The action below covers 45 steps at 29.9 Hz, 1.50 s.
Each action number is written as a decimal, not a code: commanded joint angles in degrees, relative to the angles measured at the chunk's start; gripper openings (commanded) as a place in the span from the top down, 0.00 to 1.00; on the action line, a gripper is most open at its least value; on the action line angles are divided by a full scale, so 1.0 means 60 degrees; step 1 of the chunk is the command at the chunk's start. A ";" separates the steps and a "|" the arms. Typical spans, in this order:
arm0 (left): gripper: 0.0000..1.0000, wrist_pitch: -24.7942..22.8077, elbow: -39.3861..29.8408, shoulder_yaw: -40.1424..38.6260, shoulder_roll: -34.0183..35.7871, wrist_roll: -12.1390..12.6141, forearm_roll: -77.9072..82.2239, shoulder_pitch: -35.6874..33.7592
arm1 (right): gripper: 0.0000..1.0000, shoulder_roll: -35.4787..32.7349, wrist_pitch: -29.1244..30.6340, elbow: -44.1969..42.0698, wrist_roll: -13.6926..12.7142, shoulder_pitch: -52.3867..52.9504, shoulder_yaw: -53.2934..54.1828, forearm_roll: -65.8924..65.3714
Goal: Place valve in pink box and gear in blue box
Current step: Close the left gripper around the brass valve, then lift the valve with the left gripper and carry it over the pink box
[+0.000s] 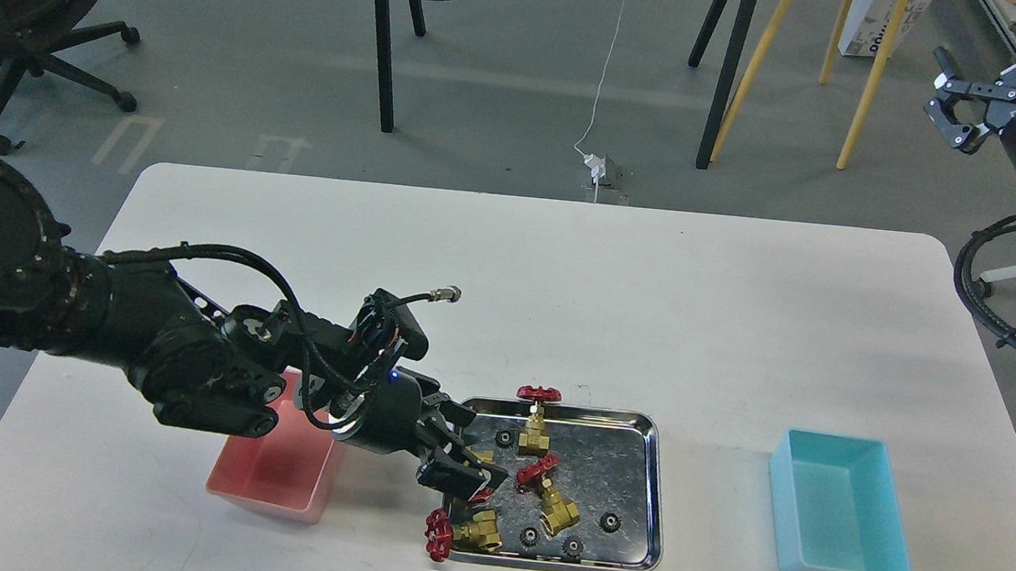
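Note:
My left gripper [472, 463] is low over the left end of the steel tray [652, 482]. Its fingers straddle a valve [484, 456], which is mostly hidden beneath them; I cannot tell whether they grip it. Three more valves show: one lying at the back, one lying mid-tray [555, 503], and one [473, 533] at the front left corner with its red wheel over the rim. Black gears [505, 438] [609, 520] [529, 536] lie in the tray. The pink box [271, 476] is left of the tray, partly under my arm. The blue box [837, 517] stands to the right. My right gripper [954, 111] is open, raised at the top right.
The white table [563, 290] holds only the tray and two boxes. My left forearm and its cables [216, 361] lie across the pink box's far side. Chair, stool legs and floor cables are beyond the table's far edge.

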 commanded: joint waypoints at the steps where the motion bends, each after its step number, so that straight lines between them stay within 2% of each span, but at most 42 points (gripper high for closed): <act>1: 0.06 0.0016 0.0101 0.0016 -0.0014 -0.0001 0.0035 0.0181 | 0.00 0.0003 0.0000 0.0008 0.0000 0.0022 0.0000 0.0012; 8: 0.13 0.0368 0.0775 0.0060 -0.0029 -0.0001 0.0064 0.0621 | 0.00 0.0003 0.0000 0.0023 0.0000 0.0022 0.0015 0.0012; 15: 0.27 0.0383 0.0790 0.0089 -0.0014 -0.0001 0.0371 0.0680 | 0.00 -0.0011 0.0000 0.0037 0.0000 -0.0007 0.0015 0.0070; 23: 0.34 0.0660 0.0761 0.0103 0.0074 -0.0001 0.0430 0.0782 | 0.00 -0.0041 0.0000 0.0037 0.0000 -0.0022 0.0015 0.0070; 28: 0.47 0.0924 0.0644 0.0118 0.0132 -0.0001 0.0430 0.0782 | 0.00 -0.0026 0.0000 0.0023 0.0000 -0.0080 0.0015 0.0070; 30: 0.57 0.0939 0.0643 0.0147 0.0147 -0.0001 0.0430 0.0782 | 0.00 -0.0026 0.0000 0.0023 0.0000 -0.0080 0.0015 0.0070; 33: 0.78 0.0954 0.0643 0.0133 0.0205 -0.0001 0.0459 0.0768 | 0.00 -0.0026 0.0000 0.0008 0.0000 -0.0095 0.0015 0.0070; 36: 0.88 0.0954 0.0629 0.0133 0.0220 -0.0001 0.0518 0.0753 | 0.00 -0.0041 0.0000 0.0008 0.0000 -0.0109 0.0015 0.0070; 45: 0.91 0.0954 0.0366 -0.0364 0.0673 -0.0001 0.0518 0.0694 | 0.00 -0.0011 0.0000 0.0008 0.0000 -0.0139 0.0015 0.0070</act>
